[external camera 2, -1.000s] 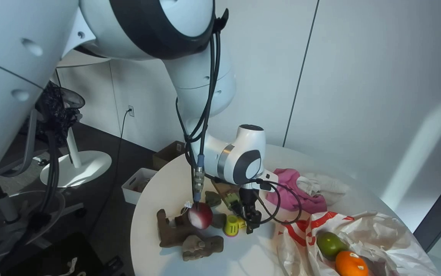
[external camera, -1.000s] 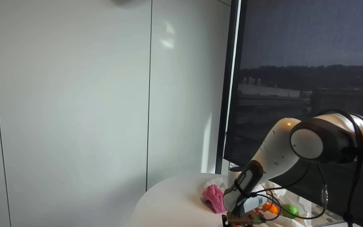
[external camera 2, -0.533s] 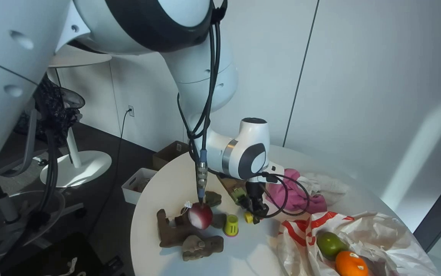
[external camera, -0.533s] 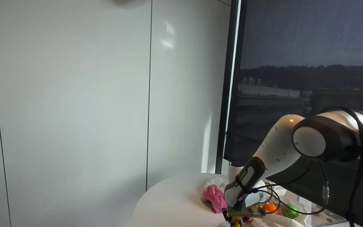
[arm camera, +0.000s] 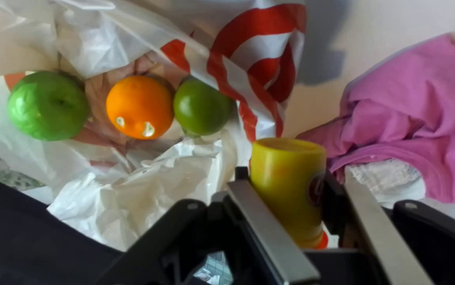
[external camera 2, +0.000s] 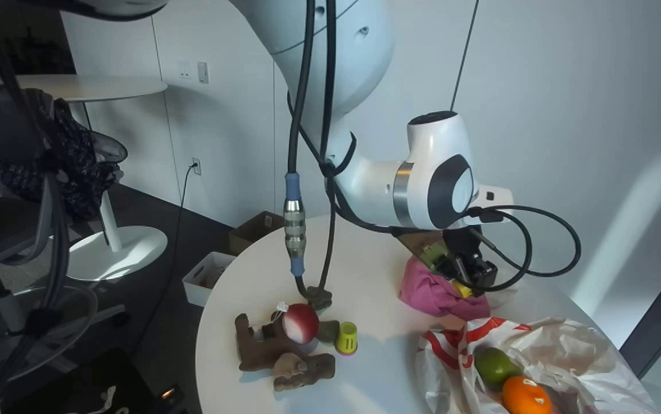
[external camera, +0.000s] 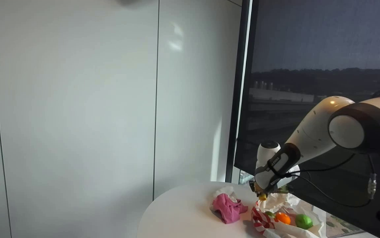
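The pincer (arm camera: 287,180) is clamped on a yellow container (arm camera: 290,192) whose long axis runs roughly along the fingers (arm camera: 269,227), with a red-and-white bag (arm camera: 172,170) to its left and pink cloth (arm camera: 413,114) to its right in the wrist view.

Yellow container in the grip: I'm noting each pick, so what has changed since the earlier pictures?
The gripper has closed on the yellow container, lifted it off the white table and carried it rightward in both exterior views, away from the yellow-green cup. The red-and-white ball, the orange and the plastic bag stayed put.
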`<action>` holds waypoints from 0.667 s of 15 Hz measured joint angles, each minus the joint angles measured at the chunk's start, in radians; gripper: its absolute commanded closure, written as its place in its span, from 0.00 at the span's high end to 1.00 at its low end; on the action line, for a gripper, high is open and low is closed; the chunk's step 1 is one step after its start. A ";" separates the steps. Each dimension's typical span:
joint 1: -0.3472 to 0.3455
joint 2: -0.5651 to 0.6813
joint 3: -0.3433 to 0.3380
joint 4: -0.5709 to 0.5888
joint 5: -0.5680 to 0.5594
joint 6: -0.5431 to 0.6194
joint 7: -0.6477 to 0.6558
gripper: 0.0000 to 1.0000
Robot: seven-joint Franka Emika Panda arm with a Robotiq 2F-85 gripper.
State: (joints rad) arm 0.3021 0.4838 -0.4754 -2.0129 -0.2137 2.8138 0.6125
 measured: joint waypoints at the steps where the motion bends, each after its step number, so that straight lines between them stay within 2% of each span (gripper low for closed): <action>1: -0.007 -0.013 -0.040 0.000 -0.016 0.001 0.014 0.19; 4: -0.073 -0.010 -0.089 -0.003 -0.029 0.001 0.020 0.19; 7: -0.153 0.045 -0.077 -0.005 -0.029 0.031 0.014 0.19; 10: -0.200 0.138 -0.063 0.009 -0.027 0.087 0.005 0.19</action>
State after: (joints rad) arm 0.1023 0.6221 -0.5388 -2.0039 -0.2406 2.9008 0.6174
